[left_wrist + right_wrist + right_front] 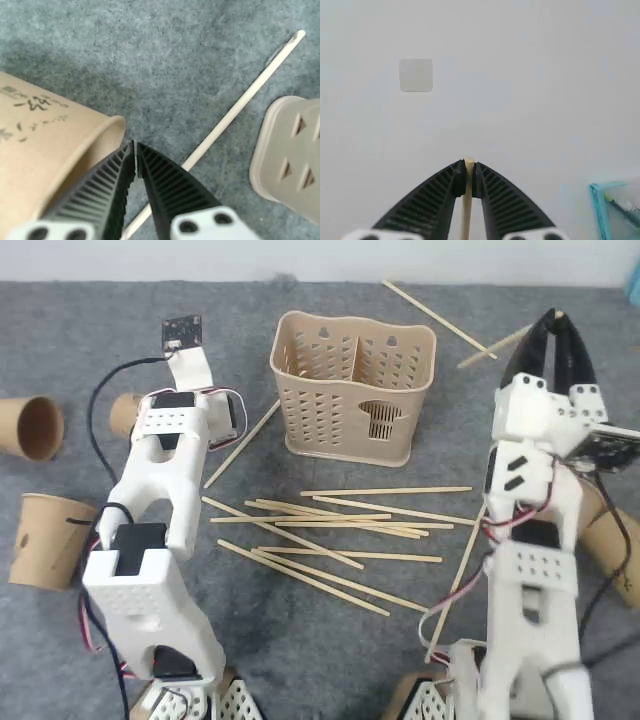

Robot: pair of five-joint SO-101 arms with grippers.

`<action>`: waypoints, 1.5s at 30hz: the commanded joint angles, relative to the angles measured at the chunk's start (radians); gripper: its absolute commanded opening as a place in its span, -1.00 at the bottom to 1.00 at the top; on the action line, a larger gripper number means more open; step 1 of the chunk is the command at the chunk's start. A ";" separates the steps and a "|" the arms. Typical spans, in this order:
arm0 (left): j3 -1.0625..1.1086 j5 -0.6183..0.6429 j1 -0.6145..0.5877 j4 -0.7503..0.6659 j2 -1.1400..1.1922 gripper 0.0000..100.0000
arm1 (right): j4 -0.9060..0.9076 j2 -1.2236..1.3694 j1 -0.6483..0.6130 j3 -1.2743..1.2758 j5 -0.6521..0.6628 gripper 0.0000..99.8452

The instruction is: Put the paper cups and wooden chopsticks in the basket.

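My left gripper (135,147) is shut with nothing between its fingers, its tips low over the carpet right beside the rim of a paper cup (45,145) lying on its side. A chopstick (240,105) lies just beyond, running toward the beige basket (290,160). My right gripper (553,325) is raised at the back right and points at the wall, shut on a wooden chopstick (468,200) whose tip pokes out between the pads. The basket (350,390) stands upright at the back centre. Several chopsticks (340,530) lie scattered in front of it.
Two more cups (30,427) (48,540) lie at the left edge, and another cup (615,550) sits partly hidden behind the right arm. Single chopsticks lie at the back (435,315) and left of the basket (243,443). A blue box (615,210) shows at far right.
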 commanded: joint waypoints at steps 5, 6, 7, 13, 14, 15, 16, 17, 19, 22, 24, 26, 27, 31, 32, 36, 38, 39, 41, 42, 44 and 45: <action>-0.019 -0.002 -0.006 -0.015 -0.015 -0.97 | -0.401 0.472 0.015 -0.203 -0.011 -0.99; -0.019 -0.002 -0.006 -0.015 -0.015 -0.97 | -0.424 0.541 0.015 -0.253 -0.009 -0.99; -0.019 -0.002 -0.006 -0.015 -0.015 -0.97 | -0.446 0.608 0.016 -0.305 -0.009 -0.99; -0.019 -0.002 -0.005 -0.015 -0.017 -0.97 | -0.532 0.977 0.027 -0.671 -0.009 -0.99; -0.019 -0.002 -0.005 -0.015 -0.017 -0.97 | -0.533 1.033 0.027 -0.735 -0.009 -0.99; -0.019 -0.002 -0.005 -0.015 -0.017 -0.97 | -0.533 1.086 0.025 -0.795 -0.008 -0.99; -0.019 -0.002 -0.005 -0.015 -0.017 -0.97 | -0.532 1.135 0.025 -0.855 -0.008 -0.99; -0.019 -0.002 -0.003 -0.015 -0.017 -0.97 | -0.532 1.184 0.024 -0.913 -0.006 -0.99; -0.019 -0.002 -0.003 -0.015 -0.017 -0.97 | -0.524 1.280 0.021 -1.023 0.020 -0.99; -0.019 -0.002 -0.003 -0.015 -0.017 -0.97 | -0.496 1.412 0.007 -1.183 0.074 -0.99; -0.019 -0.002 -0.003 -0.015 -0.017 -0.97 | -0.495 1.491 0.001 -1.272 0.092 -0.99; -0.019 -0.002 -0.003 -0.015 -0.017 -0.97 | -0.493 1.563 -0.002 -1.336 0.112 -0.99; -0.019 -0.002 -0.003 -0.015 -0.017 -0.97 | -0.483 1.595 -0.008 -1.361 0.117 -0.99; -0.019 -0.002 -0.003 -0.015 -0.017 -0.97 | -0.452 1.692 -0.018 -1.425 0.117 -0.99; -0.019 -0.002 -0.003 -0.015 -0.017 -0.97 | -0.455 1.702 -0.019 -1.427 0.117 -0.99; -0.019 -0.002 -0.003 -0.015 -0.017 -0.97 | -0.453 1.722 -0.033 -1.427 0.115 -0.99; -0.019 -0.002 -0.003 -0.015 -0.017 -0.97 | -0.455 1.732 -0.044 -1.425 0.094 -0.99; -0.019 -0.002 -0.003 -0.015 -0.017 -0.97 | -0.455 1.733 -0.047 -1.425 0.077 -0.99; -0.019 -0.002 -0.003 -0.015 -0.017 -0.97 | -0.453 1.733 -0.059 -1.425 0.054 -0.99; -0.019 -0.002 -0.003 -0.015 -0.017 -0.97 | -0.453 1.733 -0.062 -1.425 0.044 -0.99; -0.019 -0.002 -0.003 -0.015 -0.017 -0.97 | -0.452 1.733 -0.074 -1.425 0.044 -0.99; -0.019 -0.002 -0.003 -0.015 -0.017 -0.97 | -0.456 1.733 -0.079 -1.425 0.044 -0.99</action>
